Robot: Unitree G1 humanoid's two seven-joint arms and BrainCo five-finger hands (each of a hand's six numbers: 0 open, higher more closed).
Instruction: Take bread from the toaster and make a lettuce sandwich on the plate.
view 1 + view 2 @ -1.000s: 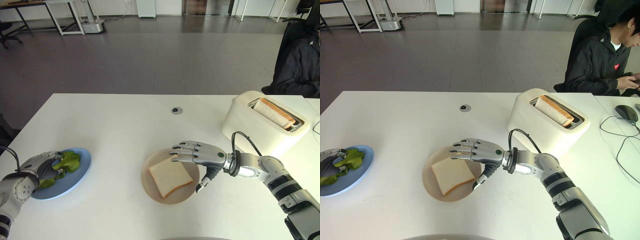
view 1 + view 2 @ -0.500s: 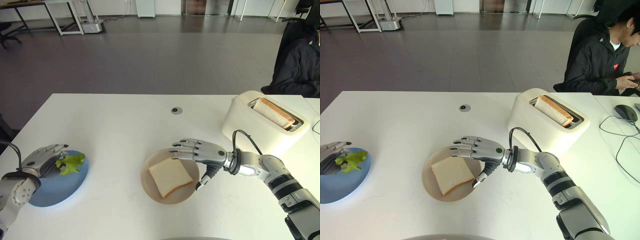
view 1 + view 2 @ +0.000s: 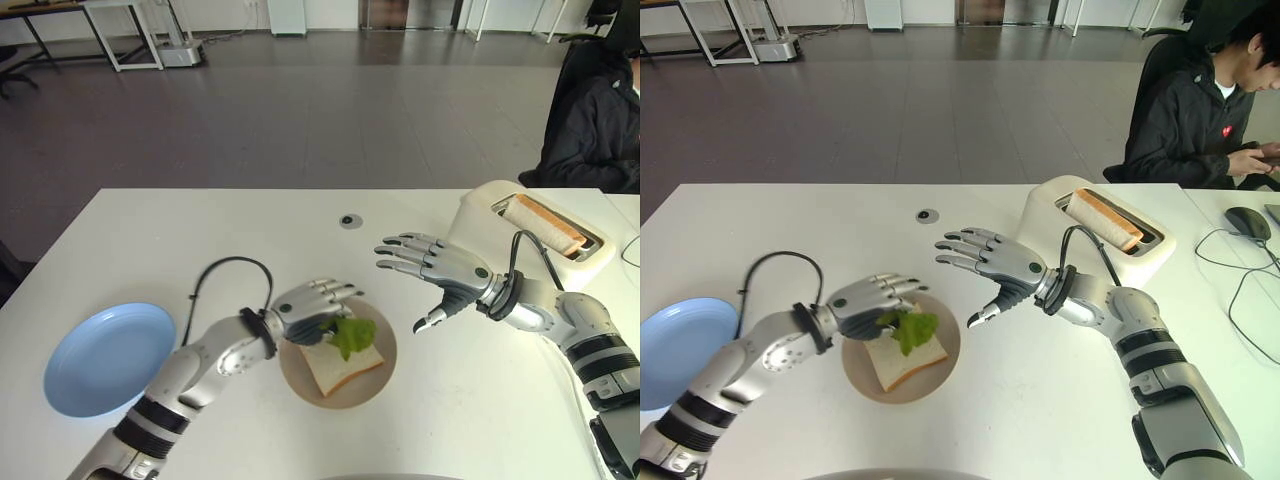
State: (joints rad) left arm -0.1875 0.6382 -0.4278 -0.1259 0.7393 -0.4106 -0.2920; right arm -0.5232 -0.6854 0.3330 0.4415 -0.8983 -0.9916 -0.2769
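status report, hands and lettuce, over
Left hand holds lettuce over bread slice on plate. Right hand open beside toaster, clear of plate. Second slice in toaster.

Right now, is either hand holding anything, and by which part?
The left hand holds the lettuce by its left end, over the bread on the plate. The right hand is open and empty.

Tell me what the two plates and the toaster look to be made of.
Blue plate: smooth, soft sheen; plastic or glazed ceramic. Tan plate: matte, even colour; likely plastic or ceramic. Toaster: cream shell, rounded corners, dull finish; probably moulded plastic.
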